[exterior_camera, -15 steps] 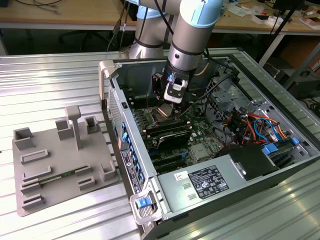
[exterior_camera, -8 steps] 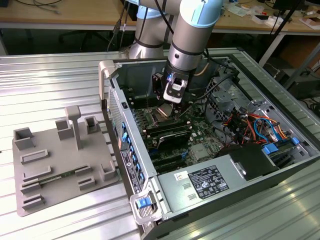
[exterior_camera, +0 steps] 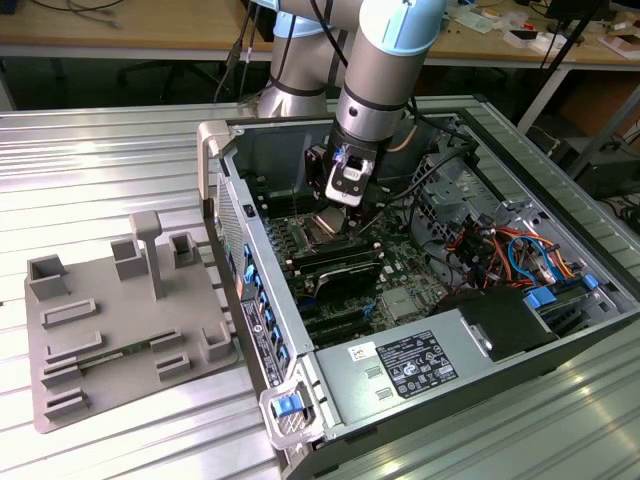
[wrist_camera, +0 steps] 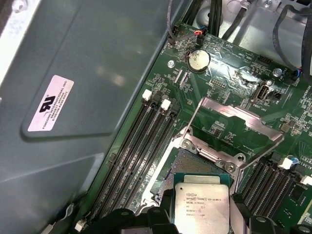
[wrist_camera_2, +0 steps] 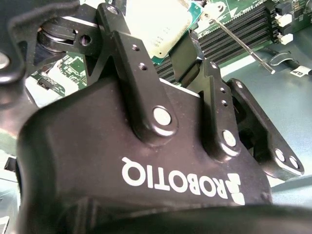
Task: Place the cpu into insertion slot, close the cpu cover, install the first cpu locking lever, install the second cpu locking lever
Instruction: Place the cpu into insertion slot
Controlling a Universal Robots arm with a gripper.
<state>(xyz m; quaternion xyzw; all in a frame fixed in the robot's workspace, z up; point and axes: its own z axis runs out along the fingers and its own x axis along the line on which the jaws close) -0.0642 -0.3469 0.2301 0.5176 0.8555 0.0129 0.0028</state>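
A ribbed metal table (exterior_camera: 110, 150) carries an open computer case (exterior_camera: 212, 150), with a grey moulded fixture tray (exterior_camera: 120, 330) on the exterior view's left; a wooden workbench (exterior_camera: 150, 30) strewn with cables stands at the far side of the room; the arm (exterior_camera: 385, 70) reaches down into the case; the gripper (exterior_camera: 335, 222) has its fingers (wrist_camera: 163, 217) clamped on opposite edges of the cpu (wrist_camera: 202, 207), which sits just over the insertion slot (wrist_camera: 195, 158), though whether chip and socket touch cannot be told; the cpu cover (wrist_camera: 241, 122) stands tilted up on the slot's far edge; long black memory slots (wrist_camera: 139, 146) run beside the socket, and a coin cell (wrist_camera: 198, 60) lies farther off on the green board; a white printed label (wrist_camera: 50, 103) sticks to the grey case wall, another (exterior_camera: 415, 362) lies on the power supply, fine print covers the chip's top, and white lettering (wrist_camera_2: 180, 180) marks the gripper body.
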